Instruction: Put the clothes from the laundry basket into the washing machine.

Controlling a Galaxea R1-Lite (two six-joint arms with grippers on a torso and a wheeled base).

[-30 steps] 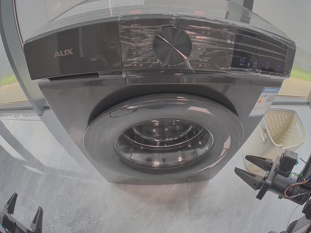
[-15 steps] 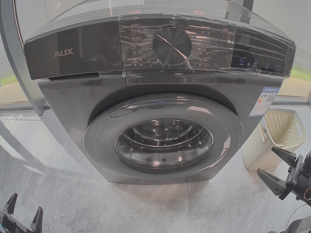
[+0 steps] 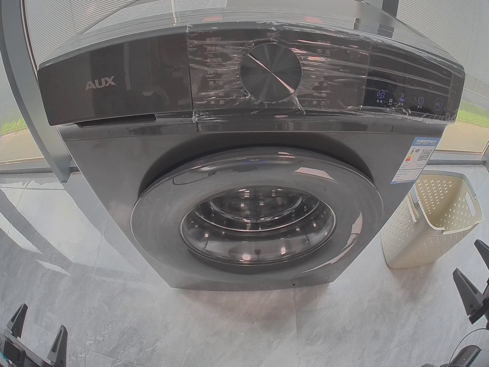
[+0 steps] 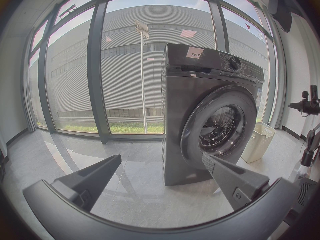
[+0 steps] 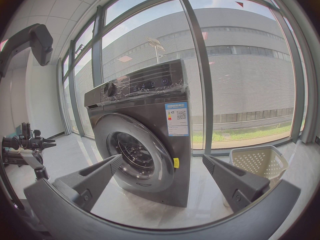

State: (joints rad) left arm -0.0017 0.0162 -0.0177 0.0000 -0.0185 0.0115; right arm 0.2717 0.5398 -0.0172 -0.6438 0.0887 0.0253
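A grey front-loading washing machine [image 3: 244,128] stands before me with its round door [image 3: 257,220] closed; it also stands in the left wrist view [image 4: 206,114] and the right wrist view [image 5: 140,134]. A cream perforated laundry basket [image 3: 433,220] sits on the floor just right of it, its inside looking empty from here [image 5: 260,160]. My right gripper [image 3: 476,276] is open at the right edge, low, near the basket. My left gripper [image 3: 38,327] is open at the bottom left corner. Nothing is held by either [image 4: 160,165] [image 5: 160,165].
Grey marble floor [image 3: 254,322] stretches open in front of the machine. Tall windows with dark frames [image 5: 203,84] stand behind the machine and basket. A wall [image 4: 300,84] runs beyond the basket.
My right gripper has drawn back to the right and up, away from the front of the basket, toward the picture's edge. The left gripper, machine and basket have not moved.
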